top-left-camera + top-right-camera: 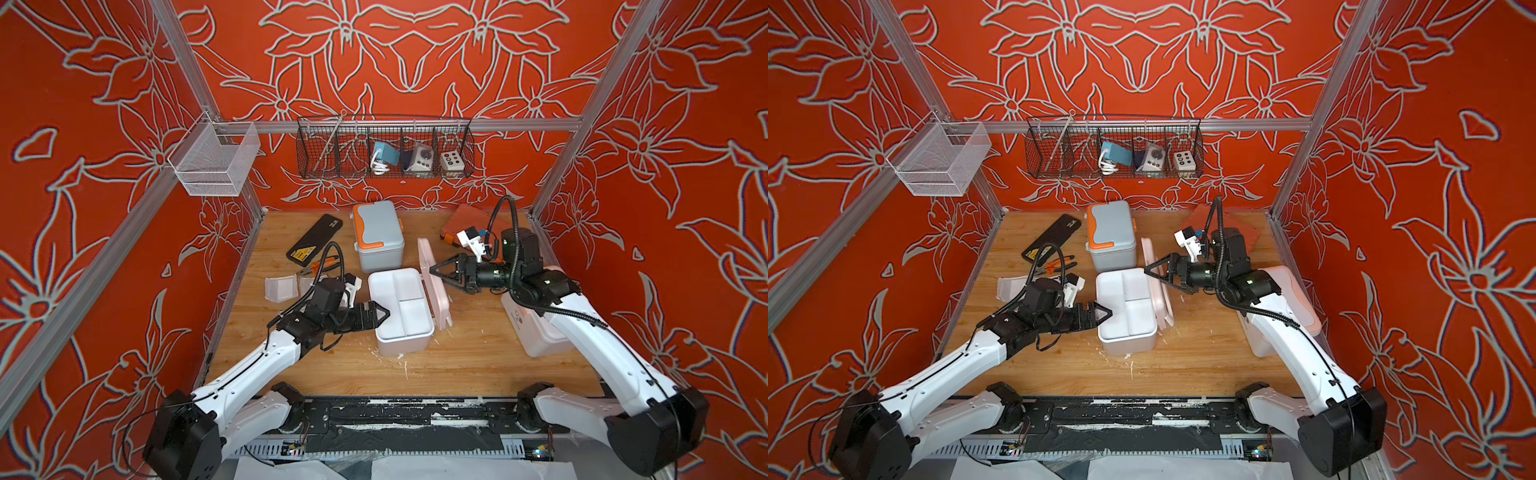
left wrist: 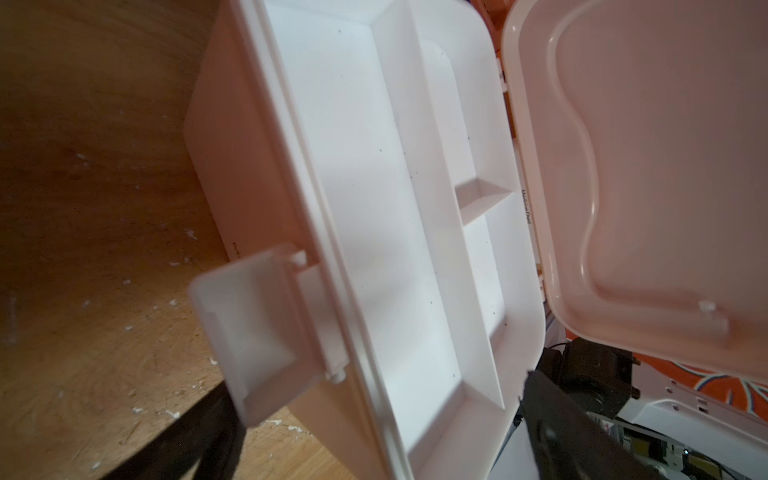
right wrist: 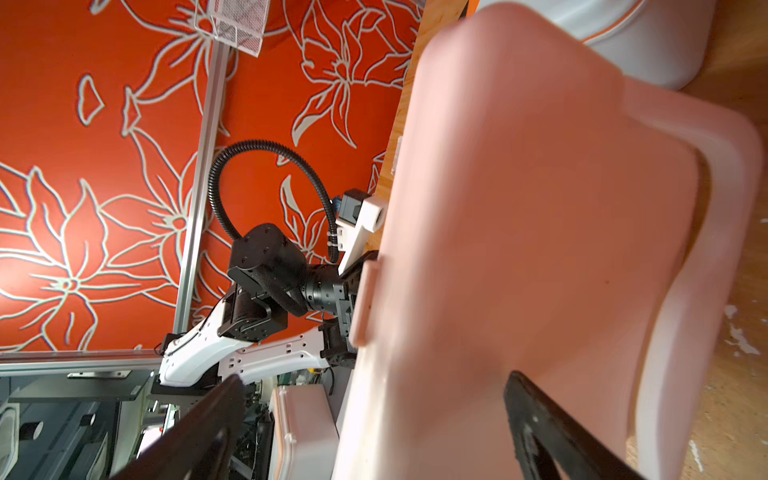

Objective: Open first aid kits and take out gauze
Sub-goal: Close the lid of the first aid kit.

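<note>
In both top views the middle first aid kit (image 1: 405, 345) (image 1: 1129, 345) stands open, its pink lid (image 1: 426, 253) (image 3: 540, 232) upright on the right side. Its white divided tray (image 2: 374, 208) shows no gauze. My left gripper (image 1: 380, 313) (image 2: 374, 432) is open at the kit's left wall, by the hanging latch (image 2: 257, 332). My right gripper (image 1: 438, 276) (image 3: 374, 415) is open, its jaws astride the lid's edge. A blue-grey kit (image 1: 378, 237) stands shut behind. A white and peach kit (image 1: 536, 336) lies under my right arm. White gauze pads (image 1: 282, 289) lie on the table to the left.
A flat black case (image 1: 314, 240) and orange-handled pliers (image 1: 320, 266) lie at the back left. An orange tool case (image 1: 465, 222) sits at the back right. A black wire basket (image 1: 384, 147) and a white mesh basket (image 1: 214, 160) hang on the frame rails.
</note>
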Robot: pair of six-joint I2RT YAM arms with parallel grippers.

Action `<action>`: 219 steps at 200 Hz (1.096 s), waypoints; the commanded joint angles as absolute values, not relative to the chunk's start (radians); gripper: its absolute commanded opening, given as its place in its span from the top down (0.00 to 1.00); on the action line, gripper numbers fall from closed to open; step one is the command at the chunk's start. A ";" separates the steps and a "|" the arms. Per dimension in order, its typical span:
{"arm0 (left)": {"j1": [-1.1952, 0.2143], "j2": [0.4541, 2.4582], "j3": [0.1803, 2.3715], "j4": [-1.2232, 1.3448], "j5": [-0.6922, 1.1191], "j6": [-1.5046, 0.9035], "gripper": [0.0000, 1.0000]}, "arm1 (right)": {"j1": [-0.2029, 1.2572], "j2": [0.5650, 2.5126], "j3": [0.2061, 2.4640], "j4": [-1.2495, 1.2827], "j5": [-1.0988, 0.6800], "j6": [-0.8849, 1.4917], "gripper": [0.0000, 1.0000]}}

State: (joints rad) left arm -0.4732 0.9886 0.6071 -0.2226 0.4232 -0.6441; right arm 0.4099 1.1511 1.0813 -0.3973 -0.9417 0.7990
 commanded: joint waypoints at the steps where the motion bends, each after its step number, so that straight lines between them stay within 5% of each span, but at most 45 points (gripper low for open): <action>1: -0.479 0.920 0.611 -0.257 0.353 -0.637 0.02 | 0.442 1.161 1.117 -0.417 -0.896 0.792 0.02; 172: -0.363 0.712 0.608 -0.334 0.292 -0.665 0.02 | 0.702 1.307 1.194 -0.492 -0.733 0.710 0.02; 219: -0.271 0.750 0.560 -0.267 0.481 -0.682 0.02 | 0.830 1.438 1.364 -0.778 -0.431 0.534 0.26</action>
